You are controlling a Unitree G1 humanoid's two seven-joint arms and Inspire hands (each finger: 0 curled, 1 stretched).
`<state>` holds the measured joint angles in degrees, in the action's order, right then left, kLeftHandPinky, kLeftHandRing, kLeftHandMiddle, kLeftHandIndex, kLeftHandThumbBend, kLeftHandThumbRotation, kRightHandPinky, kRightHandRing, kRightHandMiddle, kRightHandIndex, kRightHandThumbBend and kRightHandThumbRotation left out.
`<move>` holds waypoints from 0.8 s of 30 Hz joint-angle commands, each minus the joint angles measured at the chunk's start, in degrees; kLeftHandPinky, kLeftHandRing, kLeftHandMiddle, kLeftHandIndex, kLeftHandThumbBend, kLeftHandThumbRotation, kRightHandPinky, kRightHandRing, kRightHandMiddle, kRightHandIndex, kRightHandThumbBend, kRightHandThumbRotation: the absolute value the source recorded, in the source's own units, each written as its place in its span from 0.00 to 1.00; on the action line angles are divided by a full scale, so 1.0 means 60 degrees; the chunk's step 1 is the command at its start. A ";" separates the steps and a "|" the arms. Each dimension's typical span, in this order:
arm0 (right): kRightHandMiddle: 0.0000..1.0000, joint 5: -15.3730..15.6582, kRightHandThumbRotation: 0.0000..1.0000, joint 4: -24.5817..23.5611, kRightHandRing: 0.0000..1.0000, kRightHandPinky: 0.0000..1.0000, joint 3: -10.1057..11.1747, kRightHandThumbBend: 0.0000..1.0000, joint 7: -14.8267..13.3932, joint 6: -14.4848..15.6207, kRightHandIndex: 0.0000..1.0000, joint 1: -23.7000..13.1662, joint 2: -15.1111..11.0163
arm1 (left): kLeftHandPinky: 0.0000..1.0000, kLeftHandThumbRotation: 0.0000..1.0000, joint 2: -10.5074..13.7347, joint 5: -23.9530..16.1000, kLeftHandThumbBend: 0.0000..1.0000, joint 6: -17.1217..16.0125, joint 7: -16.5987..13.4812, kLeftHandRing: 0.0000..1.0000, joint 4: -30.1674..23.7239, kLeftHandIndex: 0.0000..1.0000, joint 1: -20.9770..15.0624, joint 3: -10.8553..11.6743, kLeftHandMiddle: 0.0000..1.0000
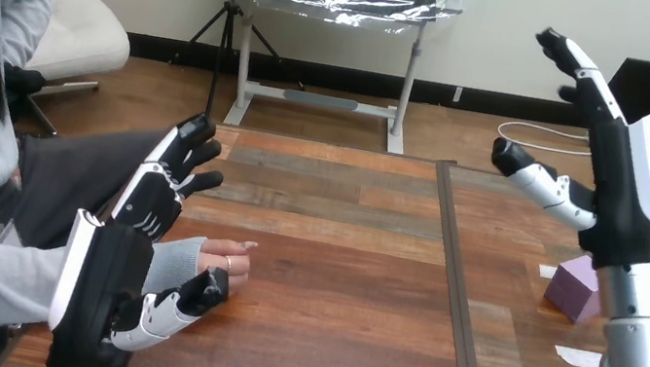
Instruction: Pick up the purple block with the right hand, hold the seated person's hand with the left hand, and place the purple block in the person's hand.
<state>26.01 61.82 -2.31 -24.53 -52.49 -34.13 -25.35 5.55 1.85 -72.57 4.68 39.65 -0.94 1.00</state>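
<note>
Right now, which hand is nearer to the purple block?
The right. The right hand is raised close above the block; the left hand is far across the table, beside the person's hand.

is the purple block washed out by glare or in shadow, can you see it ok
Head view: no glare on the purple block, its top face lighter than its front; also head view, the right arm covers the block's right edge, the right hand raised open above.
</note>
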 commanded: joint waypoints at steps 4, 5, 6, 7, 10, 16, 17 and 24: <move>0.88 0.0236 0.92 0.0560 0.89 0.79 -0.0209 1.00 -0.0225 0.0531 0.91 -0.1241 -0.0453 | 0.81 0.74 -0.0070 0.0067 1.00 -0.0117 0.0043 0.89 -0.0209 0.90 -0.0559 0.0062 0.91; 0.88 0.0273 0.91 0.0625 0.89 0.79 -0.0233 1.00 -0.0248 0.0562 0.91 -0.1285 -0.0479 | 0.81 0.74 -0.0073 0.0065 1.00 -0.0107 0.0040 0.89 -0.0221 0.90 -0.0554 0.0067 0.91; 0.88 0.0302 0.90 0.0671 0.89 0.79 -0.0249 1.00 -0.0268 0.0583 0.91 -0.1316 -0.0497 | 0.81 0.74 -0.0075 0.0064 1.00 -0.0101 0.0038 0.89 -0.0230 0.90 -0.0549 0.0071 0.91; 0.88 0.0370 0.90 0.0740 0.89 0.79 -0.0296 1.00 -0.0303 0.0687 0.91 -0.1379 -0.0539 | 0.81 0.74 -0.0071 0.0109 1.00 -0.0115 0.0058 0.89 -0.0233 0.90 -0.0548 0.0053 0.91; 0.87 0.0489 0.88 0.0912 0.89 0.79 -0.0423 1.00 -0.0387 0.0927 0.91 -0.1526 -0.0628 | 0.81 0.74 -0.0067 0.0201 1.00 -0.0137 0.0111 0.89 -0.0215 0.90 -0.0569 0.0013 0.91; 0.88 0.0651 0.88 0.1237 0.89 0.78 -0.0626 1.00 -0.0381 0.1474 0.90 -0.1800 -0.0770 | 0.82 0.74 -0.0067 0.0255 1.00 -0.0125 0.0168 0.89 -0.0237 0.90 -0.0561 0.0022 0.92; 0.88 0.0661 0.88 0.1286 0.89 0.79 -0.0647 1.00 -0.0352 0.1552 0.90 -0.1840 -0.0787 | 0.82 0.74 -0.0069 0.0276 1.00 -0.0107 0.0180 0.89 -0.0248 0.90 -0.0556 0.0017 0.92; 0.89 0.0730 0.87 0.1577 0.90 0.79 -0.0868 0.99 -0.0321 0.1989 0.90 -0.2075 -0.0909 | 0.82 0.74 -0.0058 0.0372 1.00 -0.0087 0.0262 0.89 -0.0297 0.90 -0.0525 -0.0006 0.92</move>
<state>30.12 70.58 -6.81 -25.87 -41.75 -39.89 -28.85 5.52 3.06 -72.57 5.78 39.65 -0.94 1.00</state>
